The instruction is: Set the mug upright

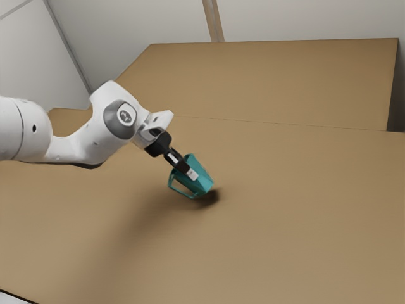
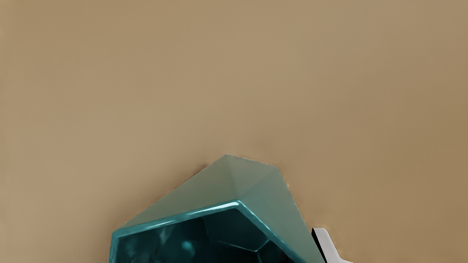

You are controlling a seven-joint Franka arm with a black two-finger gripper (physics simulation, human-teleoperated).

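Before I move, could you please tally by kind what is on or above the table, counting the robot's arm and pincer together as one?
Mug: 1
Robot arm: 1
Total: 2

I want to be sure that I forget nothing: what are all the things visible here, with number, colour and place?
Mug: one, teal, tilted, at the gripper.
Table: one, brown, below the mug.
Slab: one, brown, beyond the table's far edge.
Background surfaces: at least two, pale grey, beyond the slab.
Strip: one, tan, at the exterior view's top.
Corner piece: one, white with black edge, exterior view's bottom left.
Gripper: one, black, at the arm's end.
Arm: one, white and grey, from the exterior view's left.
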